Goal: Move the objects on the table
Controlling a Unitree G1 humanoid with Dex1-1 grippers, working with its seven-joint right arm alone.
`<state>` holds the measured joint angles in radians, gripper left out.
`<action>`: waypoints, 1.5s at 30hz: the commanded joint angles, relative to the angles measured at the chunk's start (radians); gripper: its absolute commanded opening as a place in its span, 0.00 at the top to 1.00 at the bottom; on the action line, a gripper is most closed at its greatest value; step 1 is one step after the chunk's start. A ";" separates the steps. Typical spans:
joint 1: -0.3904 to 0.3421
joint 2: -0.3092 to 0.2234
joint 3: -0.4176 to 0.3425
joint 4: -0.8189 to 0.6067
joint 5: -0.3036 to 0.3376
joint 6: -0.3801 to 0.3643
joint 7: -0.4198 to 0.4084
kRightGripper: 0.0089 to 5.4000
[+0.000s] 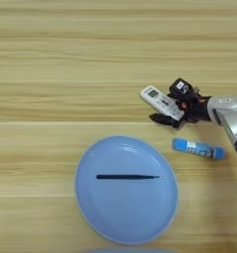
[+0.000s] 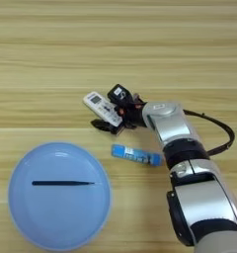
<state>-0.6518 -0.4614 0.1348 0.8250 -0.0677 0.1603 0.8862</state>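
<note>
The white rectangular remote with a small screen [image 2: 103, 108] lies tilted on the light-brown wooden table [image 2: 115, 44]. The two black fingers of the right gripper [image 2: 111, 109] stand on both sides of its near end, still open. The blue white-labelled tube [image 2: 136, 155] lies just below. The thin black stick [image 1: 128, 176] rests in the round light-blue plate [image 1: 126, 217]. The silver forearm [image 2: 171, 126] is partly cut off in the left view.

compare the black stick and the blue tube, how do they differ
The thin black stick lies inside the light-blue plate; the blue tube lies on the bare table beside it. The stick is slender and plain; the tube is thicker, with a white label. The stick lies level across the picture; the tube slants slightly. Both lie flat.
</note>
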 commanded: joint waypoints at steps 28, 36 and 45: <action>-0.065 -0.028 -0.041 -0.234 0.053 0.021 0.072 0.46; 0.049 -0.057 -0.059 -0.627 0.108 0.172 0.121 0.46; 0.160 -0.097 -0.052 -0.909 0.168 0.279 0.167 0.46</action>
<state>-0.4497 -0.5159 0.1087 -0.0044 0.0695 0.4442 1.0745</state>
